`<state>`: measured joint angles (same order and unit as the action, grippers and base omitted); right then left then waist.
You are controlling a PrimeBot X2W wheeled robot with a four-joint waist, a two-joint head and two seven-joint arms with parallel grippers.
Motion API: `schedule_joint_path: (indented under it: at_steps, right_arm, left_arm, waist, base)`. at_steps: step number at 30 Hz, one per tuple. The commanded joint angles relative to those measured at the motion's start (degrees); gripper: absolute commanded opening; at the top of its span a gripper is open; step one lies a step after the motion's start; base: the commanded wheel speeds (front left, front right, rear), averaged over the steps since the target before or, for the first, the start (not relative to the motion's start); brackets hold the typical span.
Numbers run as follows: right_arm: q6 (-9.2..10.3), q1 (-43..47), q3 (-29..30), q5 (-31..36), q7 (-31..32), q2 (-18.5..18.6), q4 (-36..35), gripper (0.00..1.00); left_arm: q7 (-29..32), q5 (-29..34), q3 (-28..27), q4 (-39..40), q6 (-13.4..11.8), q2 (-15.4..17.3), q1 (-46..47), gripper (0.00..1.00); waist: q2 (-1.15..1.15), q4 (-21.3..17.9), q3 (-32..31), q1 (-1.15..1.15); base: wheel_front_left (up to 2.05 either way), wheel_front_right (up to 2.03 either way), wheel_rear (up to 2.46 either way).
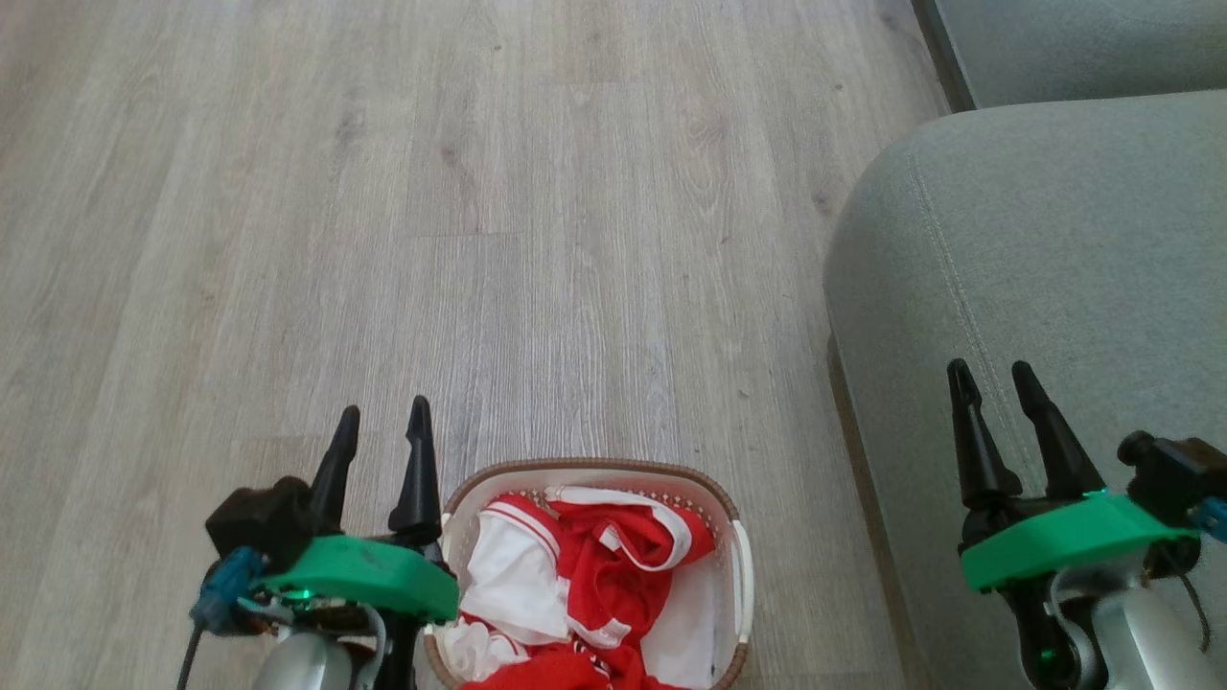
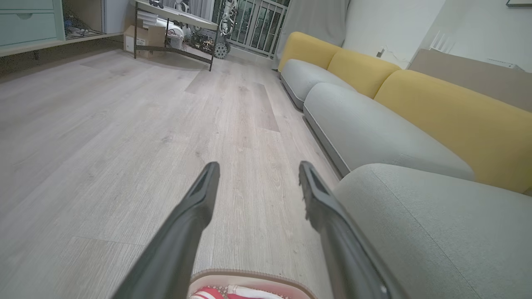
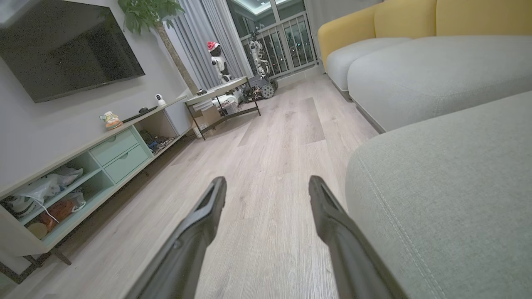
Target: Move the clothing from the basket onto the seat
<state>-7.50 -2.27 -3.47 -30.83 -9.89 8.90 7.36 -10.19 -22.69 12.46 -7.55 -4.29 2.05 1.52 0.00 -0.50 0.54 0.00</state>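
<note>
Each end effector is built from two long, tapered black fingers (image 1: 419, 470). Those of the left end effector (image 1: 384, 407) are set into a bright left green plate (image 1: 369, 575), beside which a black housing (image 1: 264, 517) and a blue connector (image 1: 222, 585) with a dark cable (image 1: 192, 656) are seen. The right end effector (image 1: 988, 366) is mounted on a matching right green plate (image 1: 1064, 537), with a black block (image 1: 1174, 470) behind it. A silver-grey forearm (image 1: 1145, 632) is seen beneath. A toothed inner edge is shown on one finger in the left wrist view.
</note>
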Motion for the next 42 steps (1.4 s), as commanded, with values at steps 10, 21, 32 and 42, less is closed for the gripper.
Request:
schedule_joint_path:
  at_steps: [10,21,32,42]
  right_arm:
    - [0.01,-3.61,-2.17,6.97,-2.57,1.78,-3.48,1.00]
    - [0.01,-3.90,-3.30,13.03,-4.25,2.29,-4.45,1.00]
    - [0.01,-4.03,-3.79,15.99,-5.10,2.60,-4.79,1.00]
    - [0.01,-4.14,-3.79,15.73,-5.11,2.44,-4.72,1.00]
  left_arm:
    - [-2.29,8.03,0.52,3.51,-1.72,0.75,3.54,1.00]
    - [-3.96,14.95,1.92,4.75,-2.84,0.80,3.72,1.00]
    - [-4.81,18.25,2.58,5.35,-3.45,0.83,3.73,1.00]
    - [-4.81,17.99,2.35,5.38,-3.35,0.83,3.61,1.00]
  waist:
    - [0.00,-0.01,-0.03,0.00]
    - [0.00,-0.02,-0.18,0.00]
    - [0.00,0.10,-0.28,0.00]
    - [0.00,-0.23,-0.40,0.00]
  base:
    - [0.00,0.00,0.00]
    - [0.00,0.00,0.00]
    - [0.00,0.00,0.00]
    - [0.00,0.00,0.00]
